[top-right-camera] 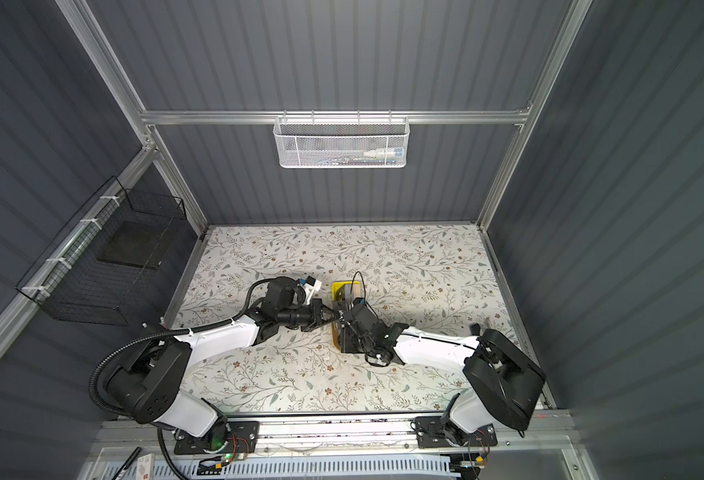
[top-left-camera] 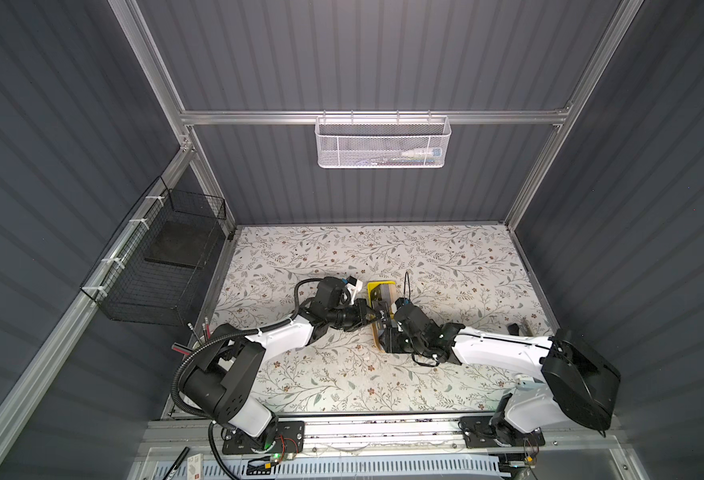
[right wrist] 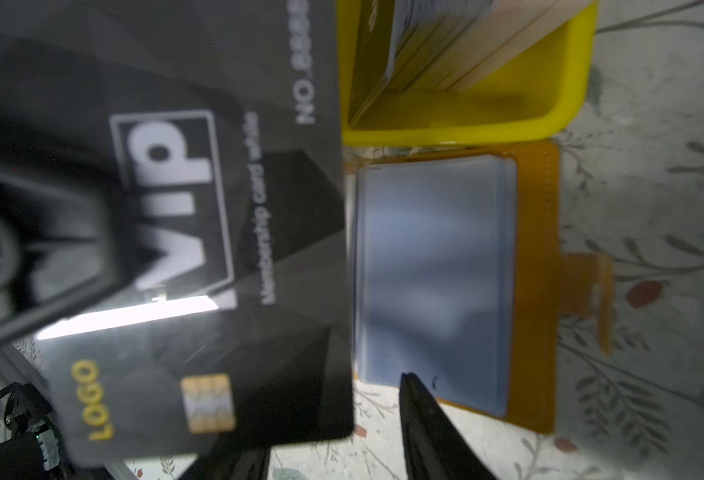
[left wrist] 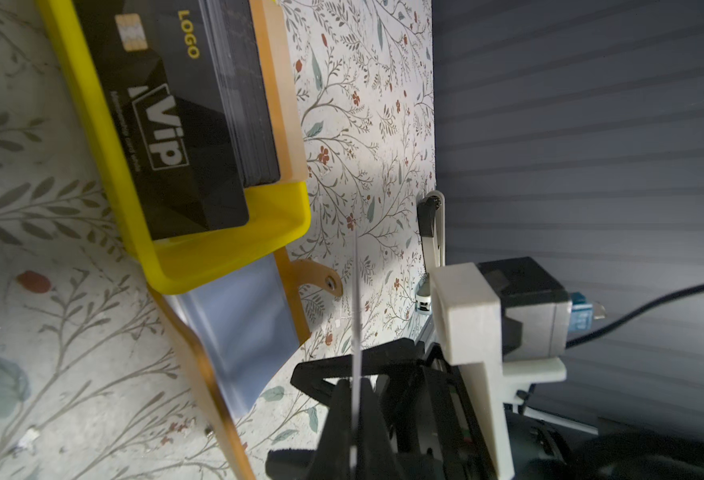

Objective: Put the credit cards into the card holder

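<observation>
Left gripper (left wrist: 354, 399) pinches a card (right wrist: 217, 208) by one edge; in a top view the open holder (top-left-camera: 376, 340) lies just lower right of it. Right gripper (right wrist: 333, 453) stands spread.

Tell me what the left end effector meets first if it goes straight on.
Probably the right end effector, just beyond the black VIP card the left end effector grips; depth is unclear.

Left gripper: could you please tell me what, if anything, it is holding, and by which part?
The left gripper is shut on a black VIP credit card, pinching both faces along what looks like one long edge.
</observation>
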Controlling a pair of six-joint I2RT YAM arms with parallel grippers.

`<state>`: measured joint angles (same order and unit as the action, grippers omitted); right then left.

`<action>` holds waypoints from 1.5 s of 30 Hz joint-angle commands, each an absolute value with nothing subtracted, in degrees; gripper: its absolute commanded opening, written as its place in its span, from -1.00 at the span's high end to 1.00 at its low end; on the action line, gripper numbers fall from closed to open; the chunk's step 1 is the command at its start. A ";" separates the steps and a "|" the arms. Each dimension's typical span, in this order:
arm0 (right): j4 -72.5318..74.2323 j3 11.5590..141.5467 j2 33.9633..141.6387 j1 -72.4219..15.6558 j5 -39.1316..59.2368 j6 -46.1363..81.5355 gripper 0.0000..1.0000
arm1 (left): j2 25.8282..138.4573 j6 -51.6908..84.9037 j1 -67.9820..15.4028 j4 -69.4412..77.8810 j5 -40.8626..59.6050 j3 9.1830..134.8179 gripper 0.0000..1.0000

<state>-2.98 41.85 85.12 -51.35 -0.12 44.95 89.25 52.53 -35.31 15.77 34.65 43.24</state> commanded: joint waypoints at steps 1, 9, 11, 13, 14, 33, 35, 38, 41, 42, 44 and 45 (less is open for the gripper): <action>-2.71 43.98 86.93 -52.78 -2.78 44.72 -0.07 | 90.03 50.78 -35.07 15.12 34.11 44.63 1.00; -3.43 44.87 90.59 -54.27 -4.68 45.67 -0.13 | 90.26 50.71 -35.06 15.47 34.19 44.10 1.00; -3.51 44.78 91.14 -54.31 -4.77 46.19 -0.13 | 90.26 50.63 -35.07 15.46 34.17 44.04 1.00; -3.36 44.65 91.76 -54.30 -4.50 46.47 -0.14 | 90.18 50.69 -35.07 15.43 34.17 43.95 1.00; -3.27 44.60 92.02 -54.31 -4.18 46.58 -0.15 | 90.17 50.65 -35.07 15.47 34.19 43.84 1.00; -9.73 45.90 94.95 -56.59 -8.34 46.54 -0.31 | 92.64 48.70 -35.06 13.09 34.06 43.25 1.00; -10.66 46.47 95.51 -56.99 -9.03 46.34 -0.31 | 92.54 47.96 -35.07 12.29 33.77 43.22 1.00; -11.91 47.31 96.30 -57.63 -10.05 46.31 -0.31 | 92.31 47.16 -35.02 10.93 33.38 42.78 1.00; -13.24 48.06 96.83 -58.17 -11.17 46.30 -0.31 | 91.88 46.44 -34.73 10.05 33.25 42.02 1.00; -13.48 48.23 96.91 -58.35 -11.41 46.39 -0.31 | 91.70 46.10 -34.64 9.58 33.23 41.85 1.00; -13.69 48.25 96.85 -58.46 -11.63 46.58 -0.31 | 91.26 45.33 -34.46 8.65 33.09 41.32 1.00; -13.63 48.13 96.73 -58.45 -11.60 46.73 -0.31 | 91.07 45.03 -34.30 8.32 33.27 41.14 1.00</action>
